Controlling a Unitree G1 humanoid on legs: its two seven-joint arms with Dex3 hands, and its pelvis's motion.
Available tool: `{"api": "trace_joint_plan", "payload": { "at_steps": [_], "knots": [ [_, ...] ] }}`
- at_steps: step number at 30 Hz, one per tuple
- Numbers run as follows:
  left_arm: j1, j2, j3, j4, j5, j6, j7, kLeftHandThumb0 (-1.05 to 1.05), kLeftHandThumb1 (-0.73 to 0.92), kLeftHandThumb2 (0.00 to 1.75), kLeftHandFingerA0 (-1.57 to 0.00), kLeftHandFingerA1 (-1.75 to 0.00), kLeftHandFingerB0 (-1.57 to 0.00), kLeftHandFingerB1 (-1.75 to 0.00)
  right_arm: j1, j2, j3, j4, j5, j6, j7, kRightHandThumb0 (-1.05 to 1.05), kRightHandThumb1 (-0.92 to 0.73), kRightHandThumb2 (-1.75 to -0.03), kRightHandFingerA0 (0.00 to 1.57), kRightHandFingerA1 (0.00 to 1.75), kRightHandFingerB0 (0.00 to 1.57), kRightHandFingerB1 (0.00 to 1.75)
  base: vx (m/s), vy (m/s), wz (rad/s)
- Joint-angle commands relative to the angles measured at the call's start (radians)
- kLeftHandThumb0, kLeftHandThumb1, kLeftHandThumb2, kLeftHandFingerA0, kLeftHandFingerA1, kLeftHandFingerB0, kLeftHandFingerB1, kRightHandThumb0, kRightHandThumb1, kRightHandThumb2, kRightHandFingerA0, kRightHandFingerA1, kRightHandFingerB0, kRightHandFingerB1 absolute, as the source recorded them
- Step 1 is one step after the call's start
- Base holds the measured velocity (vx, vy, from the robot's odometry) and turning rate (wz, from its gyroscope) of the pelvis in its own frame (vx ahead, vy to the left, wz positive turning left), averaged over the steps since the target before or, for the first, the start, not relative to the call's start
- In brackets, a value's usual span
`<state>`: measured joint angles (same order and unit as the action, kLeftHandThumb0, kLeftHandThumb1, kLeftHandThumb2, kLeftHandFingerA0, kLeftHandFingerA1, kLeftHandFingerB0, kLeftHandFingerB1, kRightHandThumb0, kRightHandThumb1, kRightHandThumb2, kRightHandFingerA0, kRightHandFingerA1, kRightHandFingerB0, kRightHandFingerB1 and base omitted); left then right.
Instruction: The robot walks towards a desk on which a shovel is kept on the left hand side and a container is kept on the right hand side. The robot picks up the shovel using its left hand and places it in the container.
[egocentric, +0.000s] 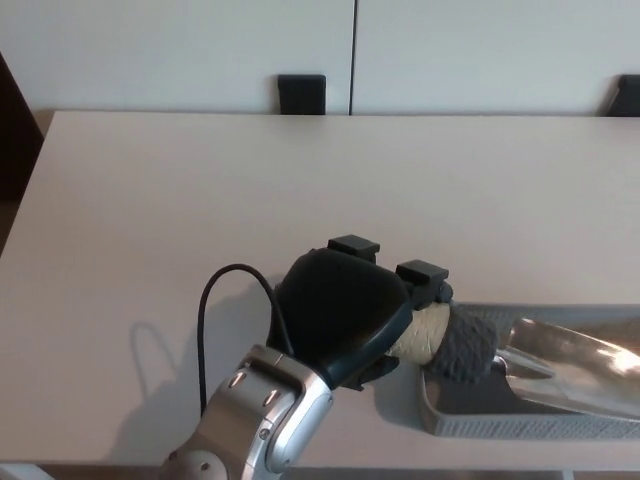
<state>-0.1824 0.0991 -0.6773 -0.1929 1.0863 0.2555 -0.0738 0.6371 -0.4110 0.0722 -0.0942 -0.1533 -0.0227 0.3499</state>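
**With the shovel gripped, blade lies over the container**

While you scan from the left, you see wide bare desk running to its left edge, then a black cable looping off the silver forearm. No writing or label can be read anywhere. Your left hand has its fingers wrapped around the shovel at its pale handle (the grey collar shows just past the knuckles). Its long axis runs left to right, the metal blade pointing right and lying inside the grey container at the desk's near right edge. Beyond, the desk is open up to the far edge.
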Motion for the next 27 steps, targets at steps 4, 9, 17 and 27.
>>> {"api": "trace_joint_plan", "payload": {
  "at_steps": [4,9,17,27],
  "knots": [
    [0.003,-0.044,-0.018,-0.006,0.118,0.083,-0.055,-0.22,0.74,0.63,-0.87,-1.31,-0.8,-0.58,0.011,-0.014,-0.003,-0.017,-0.007,-0.011,-0.002,-0.47,-0.68,-0.61,0.25,0.43,0.14,0.34,0.0,0.0,0.0],
    [0.001,-0.061,-0.05,-0.004,0.165,0.09,-0.086,-0.28,0.77,0.63,-0.91,-1.24,-0.86,-0.65,0.012,-0.02,-0.004,-0.024,-0.01,-0.014,0.001,-0.47,-0.67,-0.61,0.24,0.43,0.14,0.34,0.0,0.0,0.0],
    [0.029,-0.11,-0.099,-0.062,0.181,0.137,-0.269,-0.8,0.55,0.87,-0.23,-0.49,-0.06,-0.28,0.019,-0.022,-0.006,-0.044,-0.005,-0.002,0.006,-0.51,-0.57,-0.77,0.19,0.49,0.12,0.42,0.0,0.0,0.0],
    [0.032,-0.182,-0.161,-0.154,0.263,0.211,-0.581,-0.99,0.68,1.04,0.0,-0.13,0.0,-0.03,0.011,-0.027,-0.009,-0.042,-0.002,-0.002,0.011,-0.47,-0.68,-0.61,0.23,0.42,0.13,0.33,0.0,0.0,0.0]
  ]
}}
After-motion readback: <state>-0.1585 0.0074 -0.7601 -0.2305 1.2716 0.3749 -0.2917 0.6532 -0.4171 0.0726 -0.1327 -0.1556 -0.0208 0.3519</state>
